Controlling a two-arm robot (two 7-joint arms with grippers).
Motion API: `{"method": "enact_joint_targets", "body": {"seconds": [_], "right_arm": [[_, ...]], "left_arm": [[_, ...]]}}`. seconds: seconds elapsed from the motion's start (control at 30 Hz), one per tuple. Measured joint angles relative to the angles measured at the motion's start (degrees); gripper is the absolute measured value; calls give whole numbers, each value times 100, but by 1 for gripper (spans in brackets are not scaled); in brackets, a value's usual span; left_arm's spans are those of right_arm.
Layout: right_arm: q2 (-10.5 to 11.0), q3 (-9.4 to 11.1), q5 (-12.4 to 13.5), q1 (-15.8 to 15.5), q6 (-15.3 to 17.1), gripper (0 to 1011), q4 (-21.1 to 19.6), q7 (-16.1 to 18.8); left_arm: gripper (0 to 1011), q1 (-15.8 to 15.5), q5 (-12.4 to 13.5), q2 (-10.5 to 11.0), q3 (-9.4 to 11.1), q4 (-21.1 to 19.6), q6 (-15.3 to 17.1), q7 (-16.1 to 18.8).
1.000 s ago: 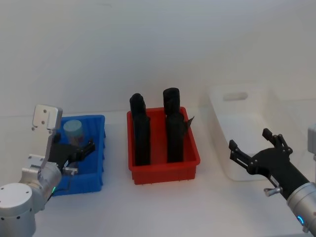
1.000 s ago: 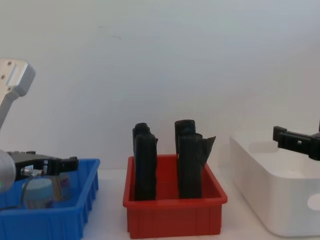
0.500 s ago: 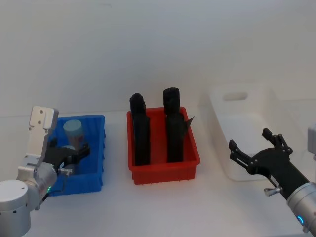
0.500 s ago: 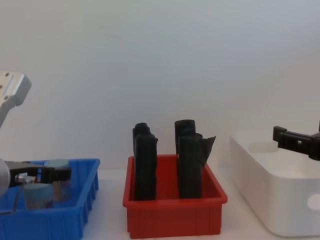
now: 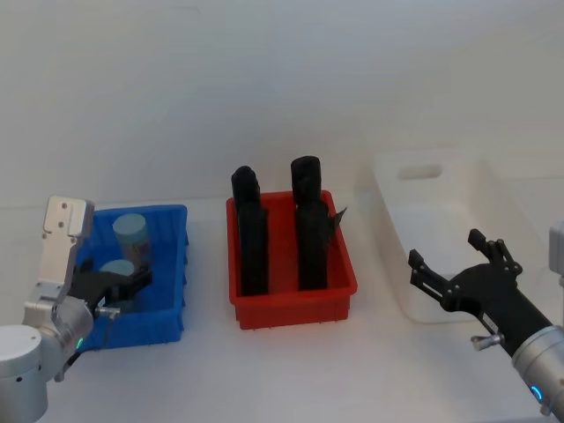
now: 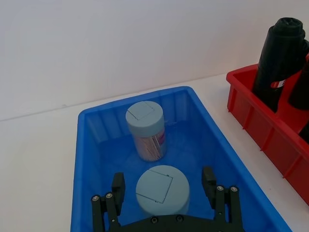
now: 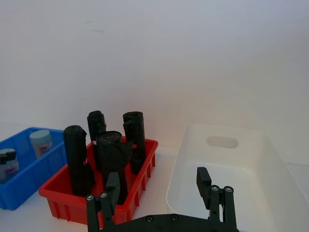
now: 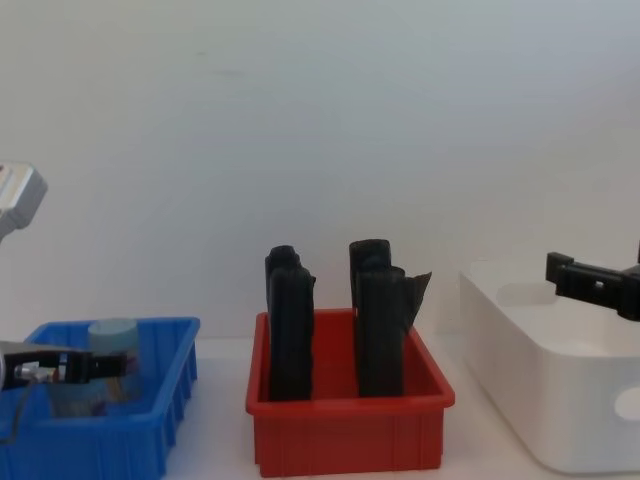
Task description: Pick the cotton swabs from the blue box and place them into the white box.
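White tabletop (image 5: pixel 291 370); left hand (image 6: pixel 162 177) spread astride cotton swabs (image 6: pixel 155 187) in blue box (image 6: pixel 89 159); label (image 6: pixel 161 139) unreadable; right hand (image 7: pixel 158 178) spread.

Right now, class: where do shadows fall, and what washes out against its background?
Head view: the white box nearly merges with the pale wall; a faint shadow edges the red bin. Left wrist view: even light, no glare on the cotton swabs inside the open left hand. Chest view: the black objects read as dark silhouettes.
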Motion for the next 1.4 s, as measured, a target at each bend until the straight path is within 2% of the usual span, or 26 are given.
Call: {"method": "enact_joint_targets", "body": {"seconds": [0.23, 0.5, 0.6, 0.7, 1.07, 1.4], "right_arm": [[0, 0, 0, 0, 0, 1001, 0, 0], [0, 0, 0, 0, 0, 1002, 0, 0], [0, 0, 0, 0, 0, 1001, 0, 0], [0, 0, 0, 0, 0, 1002, 0, 0], [0, 0, 0, 0, 0, 1001, 0, 0], [0, 0, 0, 0, 0, 1001, 0, 0]], "left_arm": [[993, -3, -66, 0, -34, 65, 20, -35], [798, -11, -146, -9, -63, 131, 27, -127], [687, -12, -170, -11, -74, 137, 21, -168], [652, -8, -175, -11, -79, 110, 16, -193], [652, 80, -37, 61, -105, -366, 67, -305], [652, 153, 160, 176, -131, -1113, 418, -518]]}}
